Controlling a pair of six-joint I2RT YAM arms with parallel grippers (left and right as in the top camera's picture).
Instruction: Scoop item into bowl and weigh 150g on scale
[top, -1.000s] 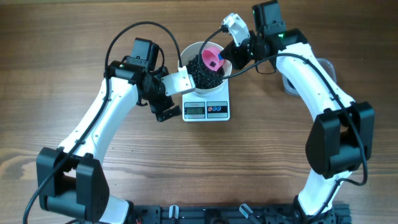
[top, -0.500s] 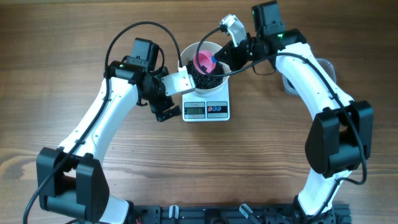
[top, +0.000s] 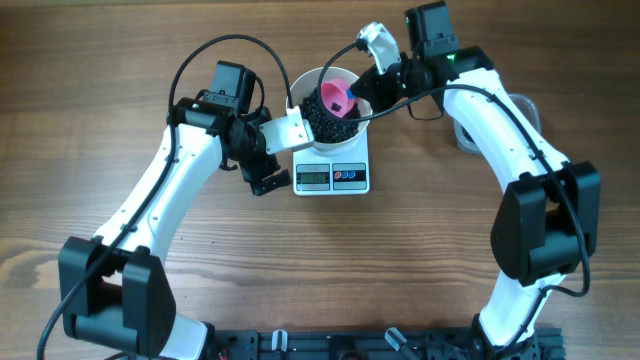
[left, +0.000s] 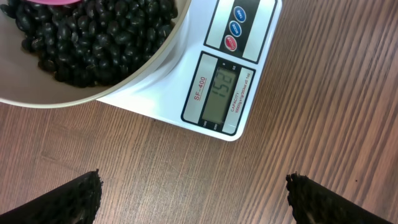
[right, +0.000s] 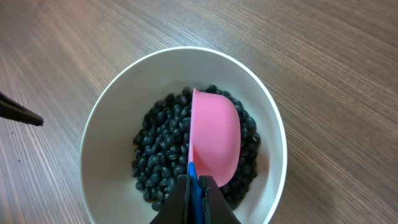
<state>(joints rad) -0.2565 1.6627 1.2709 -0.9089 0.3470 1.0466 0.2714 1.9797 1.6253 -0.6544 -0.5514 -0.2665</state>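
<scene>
Pink plastic marks the scoop (right: 214, 140), pinched by its blue handle (right: 191, 175) in the closed right end effector (right: 196, 186). The scoop reaches straight out ahead of those fingers, its long axis in line with them. The cup is tilted with its opening up, its rounded back showing in the right wrist view, and a few black beans are still inside. Directly beyond and below this end effector sits the white bowl (right: 93, 137), and the black beans (right: 158, 146) are heaped in its middle, touching the scoop's lower edge. The bowl stands on the scale (left: 161, 106) so every addition registers at once.

The left end effector (left: 193, 186) hangs wide open and holds nothing. It sits just beside the scale's near edge, and I judge it is parked there so its camera faces the display (left: 222, 92), which lies just ahead of its fingertips. The digits appear to read slightly over the target, so a few beans may need lifting out.
</scene>
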